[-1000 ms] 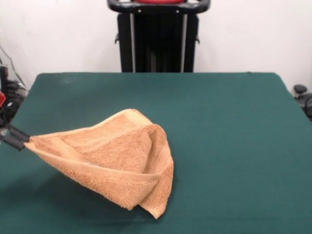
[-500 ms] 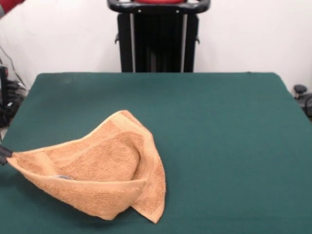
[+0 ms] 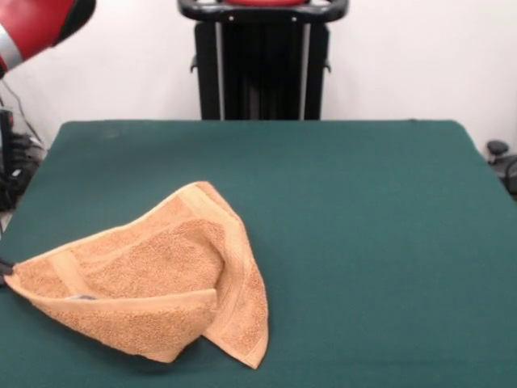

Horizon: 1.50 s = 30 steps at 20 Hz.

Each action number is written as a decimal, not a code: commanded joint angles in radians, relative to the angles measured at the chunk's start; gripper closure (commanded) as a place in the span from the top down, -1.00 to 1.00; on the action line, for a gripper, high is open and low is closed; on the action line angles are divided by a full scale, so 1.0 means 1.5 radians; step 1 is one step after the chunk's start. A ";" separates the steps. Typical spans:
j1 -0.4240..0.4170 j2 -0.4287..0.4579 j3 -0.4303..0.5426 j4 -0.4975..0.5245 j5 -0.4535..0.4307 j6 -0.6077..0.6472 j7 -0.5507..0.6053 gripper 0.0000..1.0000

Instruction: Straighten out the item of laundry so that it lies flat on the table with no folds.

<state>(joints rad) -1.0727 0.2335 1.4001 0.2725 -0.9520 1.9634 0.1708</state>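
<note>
The orange-tan towel [image 3: 153, 275] lies folded and bunched on the near left part of the green table [image 3: 363, 210]. One flap is doubled over along its near edge and a fold stands up on its right side. Its left corner is stretched out to the picture's left edge. Only the dark tips of my gripper [image 3: 3, 267] show there, shut on that corner. A red arm segment [image 3: 32, 28] shows at the top left. The towel's tag is hidden.
The black pedestal [image 3: 262, 65] stands behind the table's far edge. Cables and dark equipment [image 3: 12, 162] sit off the table's left side. A dark object [image 3: 501, 158] sits off the right edge.
The gripper has pulled the towel's corner further left, almost out of the picture. The towel has slid left and sunk lower onto the table. The red arm segment has come into view at top left.
</note>
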 commanded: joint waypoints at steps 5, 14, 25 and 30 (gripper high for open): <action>-0.015 0.052 0.393 -0.123 -0.396 0.106 -0.306 -1.00; -0.030 0.045 0.560 -0.149 -0.581 0.081 -0.372 -1.00; -0.051 0.068 0.703 -0.174 -0.750 0.036 -0.429 -1.00; -0.057 0.075 0.757 -0.181 -0.809 0.019 -0.447 1.00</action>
<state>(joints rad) -1.1870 0.3045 2.4385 0.1488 -2.0234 2.1161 -0.2328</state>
